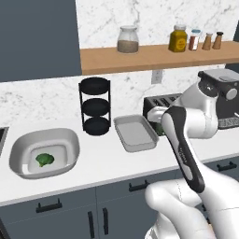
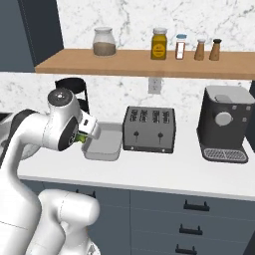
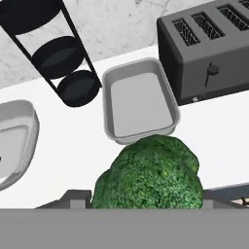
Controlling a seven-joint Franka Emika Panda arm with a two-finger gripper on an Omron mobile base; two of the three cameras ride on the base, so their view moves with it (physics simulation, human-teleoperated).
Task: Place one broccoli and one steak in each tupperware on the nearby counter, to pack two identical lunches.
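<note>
The gripper (image 3: 146, 206) is pinching a head of broccoli (image 3: 150, 176); in the hand view the green floret sits between the two dark finger tips (image 3: 73, 198) and hides most of them. From the right base view a sliver of the same green shows at the hand, just at the near left corner of the rectangular tupperware (image 2: 103, 143). The held broccoli hangs above the white counter (image 3: 73, 146), at the near edge of that tray and not inside it.

The rectangular tupperware (image 3: 138, 102) lies flat between the black three-tier rack (image 3: 58, 53) and the toaster (image 3: 209, 48), close beside both; whether it touches either I cannot tell. Its interior looks bare and grey.

The larger, rounded tupperware (image 1: 44, 153) sits well to the left on the counter (image 1: 107, 163), beside the rack (image 1: 96, 106). A second broccoli (image 1: 45, 159) lies on its floor, roughly centred.

The toaster (image 2: 149, 129) is dark grey with four slots and stands upright. To its right, apart from it, is a black coffee machine (image 2: 224, 124). Above, a wooden shelf (image 2: 139, 63) carries a glass jar (image 2: 104, 42), a yellow jar (image 2: 159, 44) and three smaller bottles. Dark blue-grey drawers with black bar handles (image 2: 195, 205) run under the counter.
</note>
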